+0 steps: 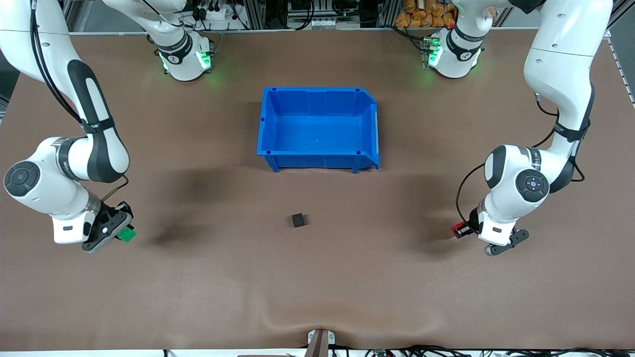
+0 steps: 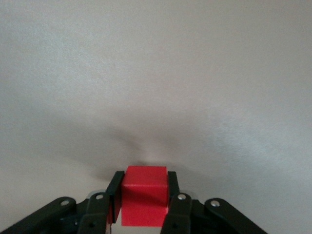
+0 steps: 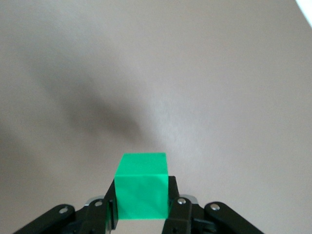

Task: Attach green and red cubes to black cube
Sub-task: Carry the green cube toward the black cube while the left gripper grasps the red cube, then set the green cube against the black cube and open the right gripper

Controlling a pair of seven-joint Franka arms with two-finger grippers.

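Note:
The black cube (image 1: 298, 219) sits on the brown table, nearer to the front camera than the blue bin. My left gripper (image 1: 462, 230) is shut on the red cube (image 1: 457, 231) and holds it above the table toward the left arm's end; the red cube fills the space between its fingers in the left wrist view (image 2: 144, 195). My right gripper (image 1: 121, 229) is shut on the green cube (image 1: 127, 234) above the table toward the right arm's end; the green cube shows between its fingers in the right wrist view (image 3: 142, 185).
An empty blue bin (image 1: 317, 151) stands mid-table, farther from the front camera than the black cube. The brown table cover (image 1: 317, 287) has a wrinkle near its front edge.

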